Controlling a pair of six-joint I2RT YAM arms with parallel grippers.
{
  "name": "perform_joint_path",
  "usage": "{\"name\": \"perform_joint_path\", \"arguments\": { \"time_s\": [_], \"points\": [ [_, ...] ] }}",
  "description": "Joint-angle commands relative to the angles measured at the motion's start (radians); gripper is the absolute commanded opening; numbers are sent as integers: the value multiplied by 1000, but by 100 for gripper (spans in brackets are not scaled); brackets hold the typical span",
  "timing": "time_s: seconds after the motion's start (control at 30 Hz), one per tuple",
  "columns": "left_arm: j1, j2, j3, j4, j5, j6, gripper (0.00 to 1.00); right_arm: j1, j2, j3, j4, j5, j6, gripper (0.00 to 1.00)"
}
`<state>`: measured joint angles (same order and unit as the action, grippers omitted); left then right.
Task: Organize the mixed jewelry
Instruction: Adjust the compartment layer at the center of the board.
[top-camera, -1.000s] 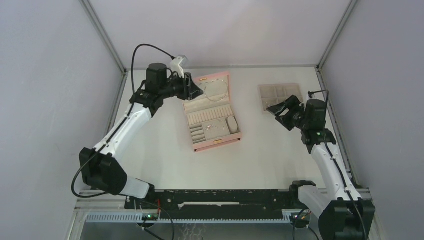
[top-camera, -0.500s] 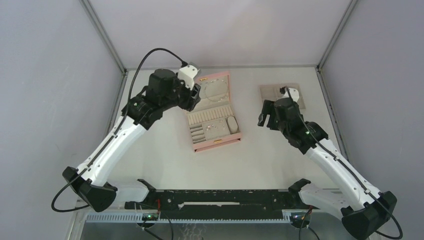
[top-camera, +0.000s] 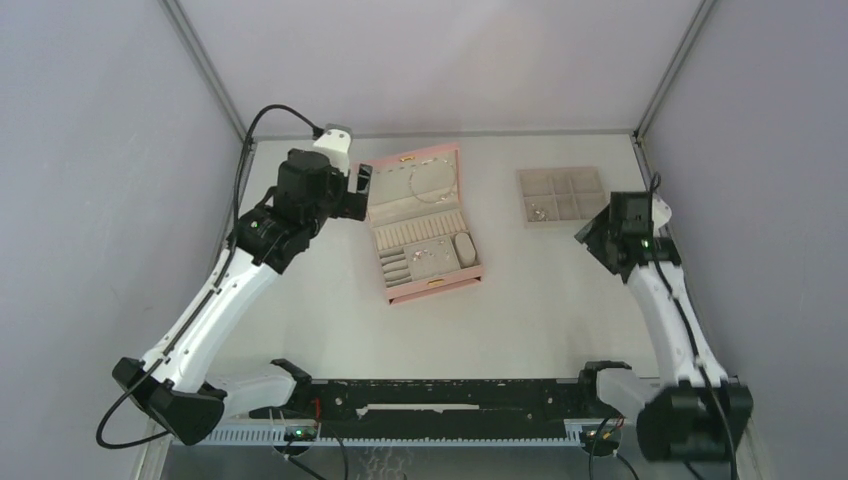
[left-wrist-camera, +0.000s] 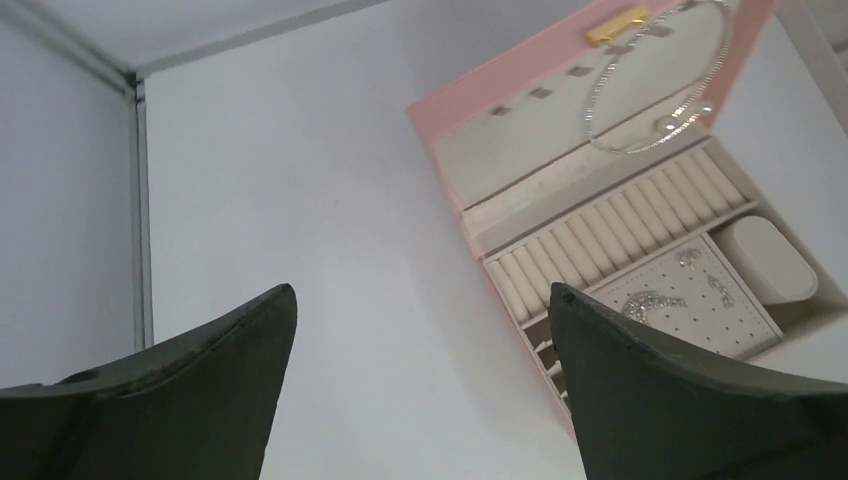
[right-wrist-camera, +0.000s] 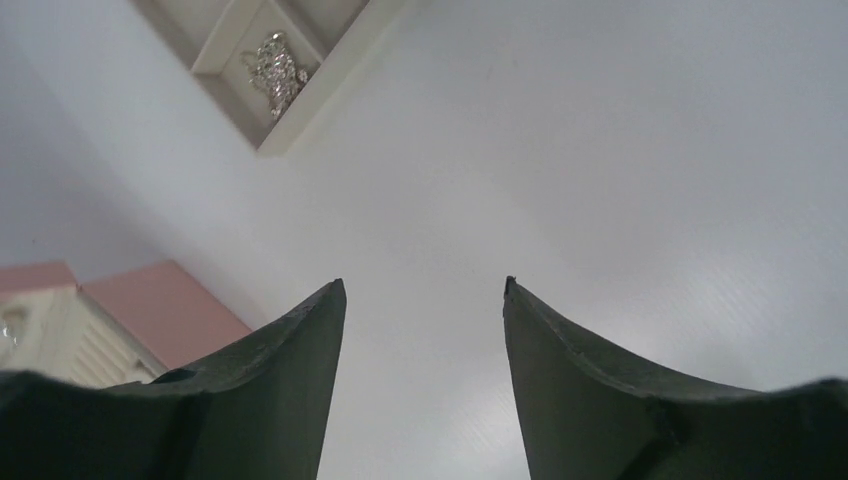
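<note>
Top external view shows the pink box with beige lining (top-camera: 437, 288) lying open near the middle of the white bench (top-camera: 520, 320), its lid (top-camera: 390, 205) folded back toward the far edge. The flat beige compartment tray (top-camera: 563, 193) sits well apart to its right, near the far right corner. A thin looped silver chain necklace (left-wrist-camera: 590, 100) lies inside the lid. Small silver pieces (left-wrist-camera: 655, 300) sit on the perforated pad in the box's base, beside the ring rolls, and a cluster of silver bits (right-wrist-camera: 277, 70) rests in the tray's near left compartment. The left hand (left-wrist-camera: 420, 300) hangs just beside the lid's left edge, its fingers spread wide with nothing between them. The right hand (right-wrist-camera: 425, 285) hangs off the tray's near right corner, close to the right-side metal frame rail (top-camera: 655, 190), its fingers also parted and holding nothing. Bare bench runs between box and tray, across the near half in front of the box, and in a wider strip between the box's left wall and the left rail.
</note>
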<state>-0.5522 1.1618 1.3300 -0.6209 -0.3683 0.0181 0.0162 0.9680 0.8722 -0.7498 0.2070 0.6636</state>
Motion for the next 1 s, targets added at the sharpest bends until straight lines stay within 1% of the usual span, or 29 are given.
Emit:
{"name": "perform_joint_path", "arguments": {
  "time_s": [0.0, 0.03, 0.1, 0.2, 0.37, 0.47, 0.6, 0.73, 0.87, 0.93, 0.97],
  "points": [
    [87, -1, 53, -62, 51, -152, 100, -52, 225, 152, 61, -105, 109, 71],
    [115, -1, 57, -78, 81, -171, 100, -61, 276, 184, 68, -91, 123, 72],
    [147, -8, 51, -94, 115, -200, 100, -100, 366, 226, 90, -99, 163, 70],
    [180, -33, 32, -104, 120, -237, 100, -147, 481, 247, 155, -122, 213, 68],
    [188, -56, 10, -113, 104, -239, 100, -163, 657, 322, 212, -117, 270, 67],
    [187, -64, 3, -121, 89, -241, 100, -164, 747, 367, 236, -141, 283, 67],
    [188, -71, -7, -121, 74, -241, 100, -163, 797, 393, 259, -186, 294, 66],
    [188, -68, -1, -127, 55, -236, 100, -146, 796, 413, 259, -154, 225, 66],
    [187, -60, 1, -125, 56, -234, 100, -166, 828, 426, 225, -158, 223, 65],
    [187, -50, 7, -126, 60, -227, 100, -168, 830, 430, 252, -164, 179, 63],
    [187, -45, 10, -126, 60, -223, 100, -168, 829, 444, 261, -174, 118, 63]
  ]
}}
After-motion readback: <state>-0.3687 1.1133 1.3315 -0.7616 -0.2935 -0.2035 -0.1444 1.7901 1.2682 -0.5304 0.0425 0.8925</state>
